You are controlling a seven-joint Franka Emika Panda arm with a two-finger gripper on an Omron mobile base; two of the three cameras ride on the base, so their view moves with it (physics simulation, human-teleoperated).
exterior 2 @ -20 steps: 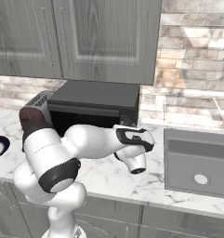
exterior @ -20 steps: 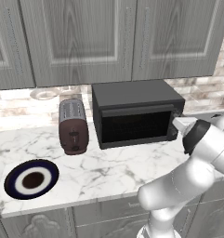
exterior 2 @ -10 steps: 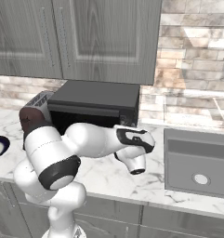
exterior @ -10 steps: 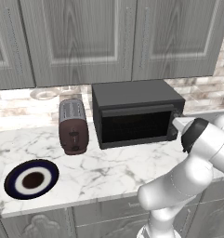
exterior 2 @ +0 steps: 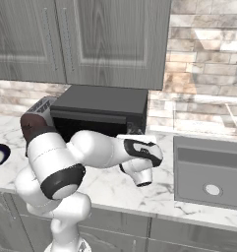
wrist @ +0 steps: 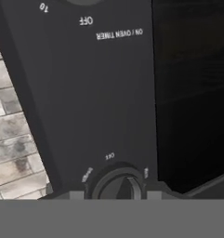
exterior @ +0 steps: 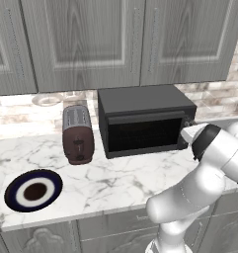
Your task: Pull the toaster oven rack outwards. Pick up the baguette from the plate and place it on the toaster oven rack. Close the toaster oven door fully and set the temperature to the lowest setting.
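The plate (exterior: pixel 33 190) lay at the far left of the marble counter (exterior: pixel 115 180), its brown centre bare; no bread was seen on it, and the baguette could not be located from these views. To its right, well apart, stood a maroon-and-silver toaster (exterior: pixel 77 134), upright against the brick backsplash. Next to that, just beside it, sat the black oven (exterior: pixel 144 119) under the grey wall cabinets (exterior: pixel 120 42). Its door (exterior: pixel 146 133) stood upright against the front, handle bar along the top edge; the window was too dark to make out the rack or anything inside. The arm reached across from the right to the control strip on the oven's right side, where the hand (exterior 2: pixel 133 132) was seen at the front corner in the right base view. In the hand view the camera sat close to the strip: a round knob (wrist: pixel 119 183) with a pointer ridge showed at the bottom, between the finger tips (wrist: pixel 76 195), with small printed marks around it and "OFF" and "ON / OVEN TIMER" lettering inverted above. Whether the fingers touched the knob could not be told; their spread looked wide. A steel sink (exterior 2: pixel 208 172) lay in the counter farther right.
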